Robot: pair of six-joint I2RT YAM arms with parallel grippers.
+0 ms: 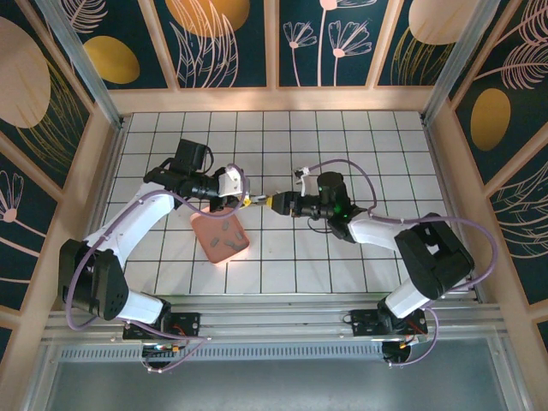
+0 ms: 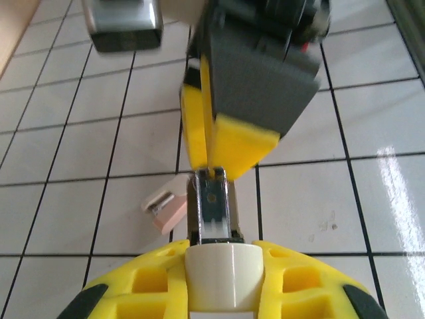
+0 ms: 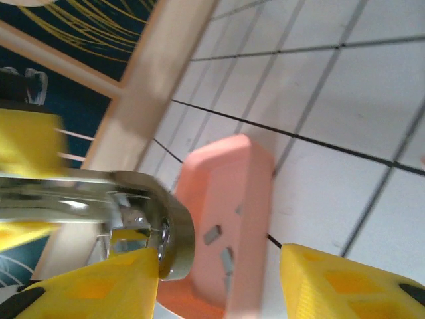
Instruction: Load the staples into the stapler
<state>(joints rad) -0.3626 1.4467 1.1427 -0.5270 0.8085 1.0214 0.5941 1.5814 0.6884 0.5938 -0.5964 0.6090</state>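
My left gripper (image 1: 242, 190) is shut on the stapler (image 2: 214, 266), clamping its white body between the yellow fingers (image 2: 126, 286). The stapler's metal channel (image 2: 212, 203) points right, and its pale pink lid (image 2: 169, 207) hangs open to the left. My right gripper (image 1: 267, 202) meets the channel's tip from the right. In the right wrist view its jaws stand apart, with the stapler's shiny metal end (image 3: 139, 206) against the left finger (image 3: 93, 286). Several grey staples (image 3: 212, 234) lie in the salmon-pink tray (image 3: 232, 173) below.
The tray (image 1: 205, 224) sits on the white tiled table just below and left of where the grippers meet. Wooden frame walls (image 1: 274, 100) and patterned panels enclose the table on three sides.
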